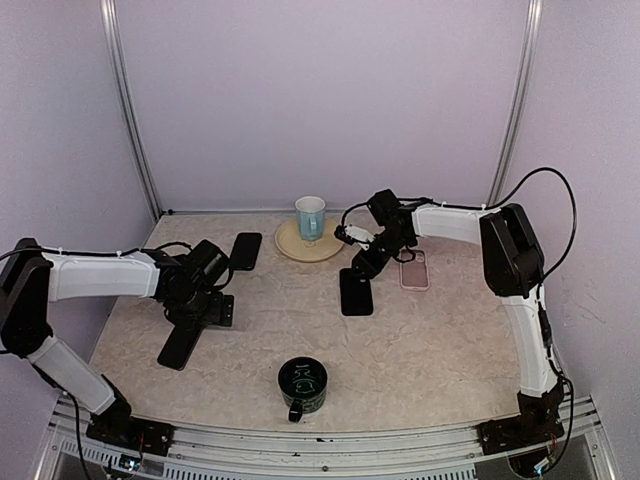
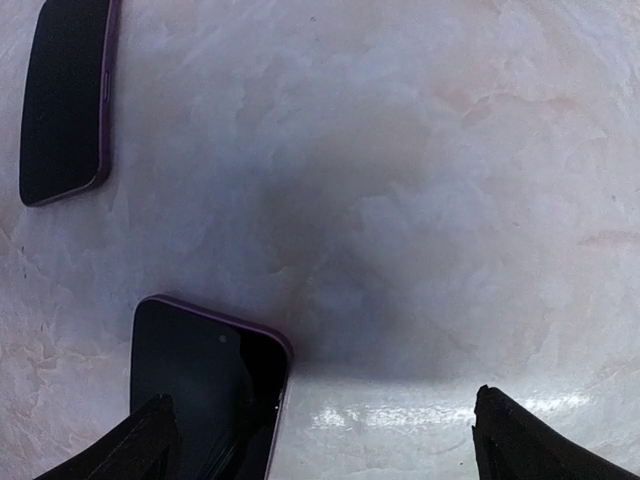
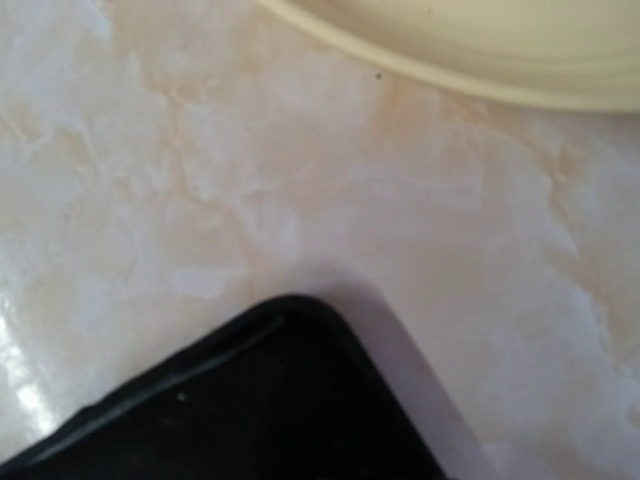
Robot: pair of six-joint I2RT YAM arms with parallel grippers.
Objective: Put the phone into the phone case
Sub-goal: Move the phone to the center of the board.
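Phone [image 1: 178, 349]: dark screen, purple edge, is lying flat, screen up, at left. Phone case [image 1: 356, 292]: black, round-cornered, is sitting centrally, well apart.

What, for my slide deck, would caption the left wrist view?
Wide-open left fingers above the marbled table, a purple-edged phone by one fingertip, another dark phone at upper left.
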